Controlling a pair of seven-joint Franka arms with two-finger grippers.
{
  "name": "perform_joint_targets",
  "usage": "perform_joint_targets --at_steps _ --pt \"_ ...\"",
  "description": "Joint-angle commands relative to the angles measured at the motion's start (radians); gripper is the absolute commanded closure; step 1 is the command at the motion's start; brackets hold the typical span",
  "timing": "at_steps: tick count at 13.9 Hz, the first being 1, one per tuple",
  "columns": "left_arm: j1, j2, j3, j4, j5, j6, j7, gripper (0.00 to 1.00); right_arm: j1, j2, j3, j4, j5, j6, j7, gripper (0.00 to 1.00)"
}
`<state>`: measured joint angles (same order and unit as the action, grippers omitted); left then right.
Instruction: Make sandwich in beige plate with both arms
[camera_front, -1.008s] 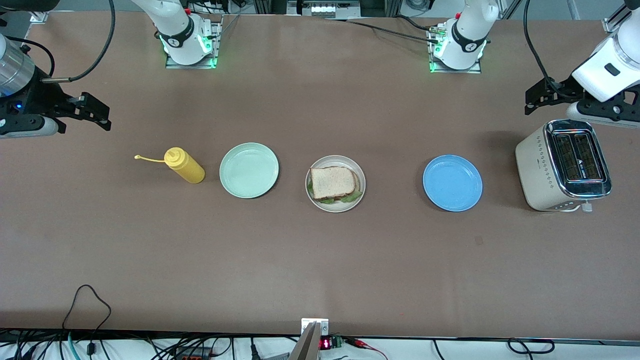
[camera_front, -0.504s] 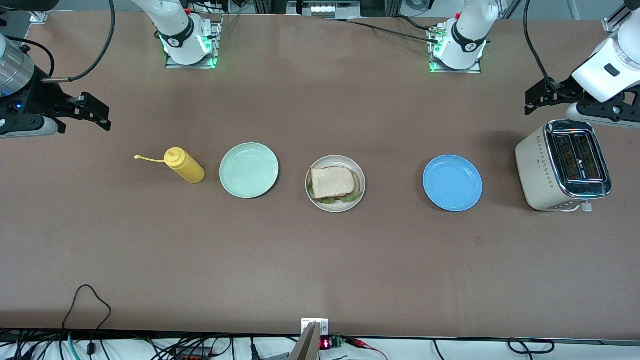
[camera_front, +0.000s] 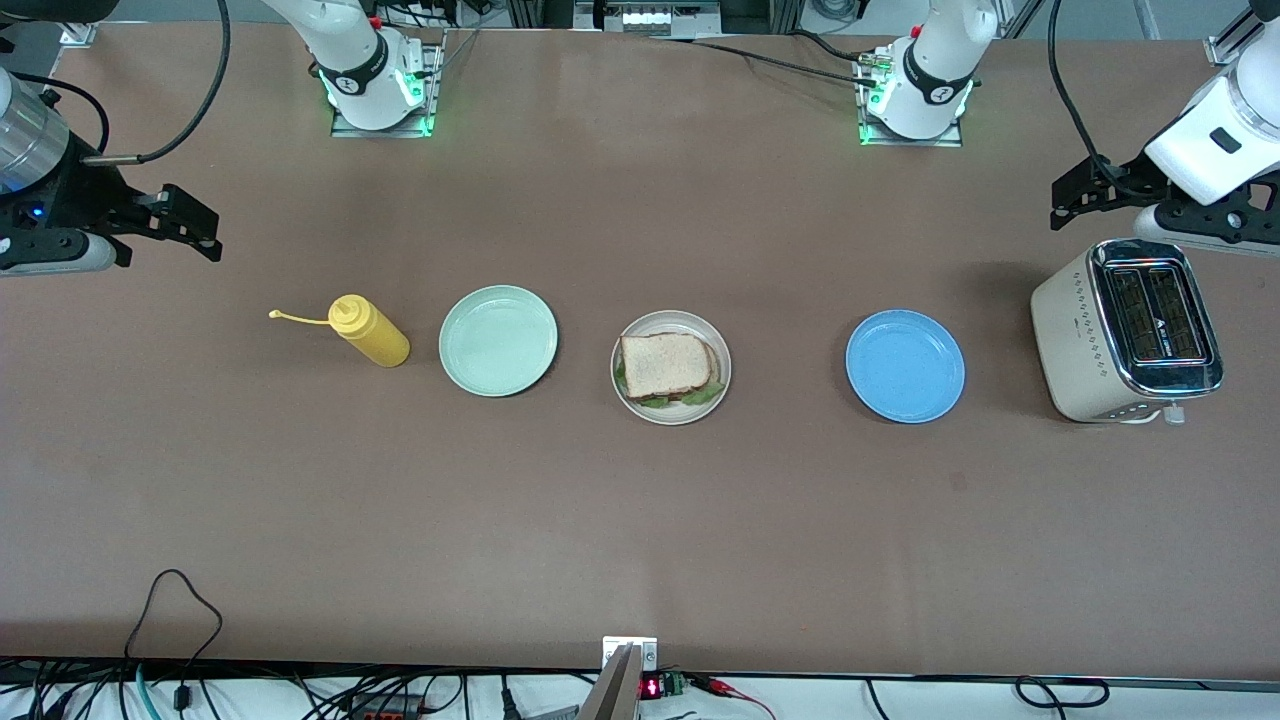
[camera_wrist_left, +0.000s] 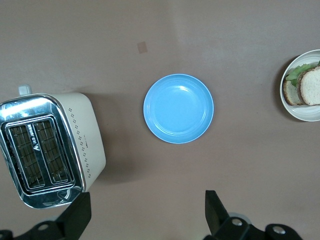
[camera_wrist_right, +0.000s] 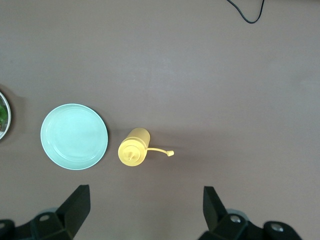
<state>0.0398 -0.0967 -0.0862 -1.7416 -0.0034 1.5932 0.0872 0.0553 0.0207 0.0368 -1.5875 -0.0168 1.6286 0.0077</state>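
You have the brown tabletop (camera_front: 640, 520) carrying a row of things across its middle. Your left arm (camera_front: 1215, 130) waits raised at its end of the tabletop; the left gripper (camera_wrist_left: 145, 212) hangs over the bare surface beside the toaster, fingers spread wide and holding nothing. Your right arm (camera_front: 25, 140) waits raised at its own end; the right gripper (camera_wrist_right: 142, 210) hangs over bare tabletop near the mustard bottle, fingers likewise wide apart and empty. The beige toaster (camera_front: 1125, 330) stands near the left arm's edge, both slots up. Along the row you see the blue plate (camera_front: 905, 366), then the beige plate (camera_front: 670, 325) at the centre, then the mint green plate (camera_front: 498, 340). The sandwich (camera_front: 665, 365) lies in the beige plate, lettuce showing under the top slice. The yellow mustard bottle (camera_front: 368, 329) stands nearest the right arm's edge.
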Motion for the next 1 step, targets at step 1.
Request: perform_joint_targets --at_steps 1 --pt "0.000 0.012 0.005 0.031 0.014 -0.024 0.006 0.00 -0.008 0.007 0.008 0.023 0.001 -0.013 0.001 0.00"
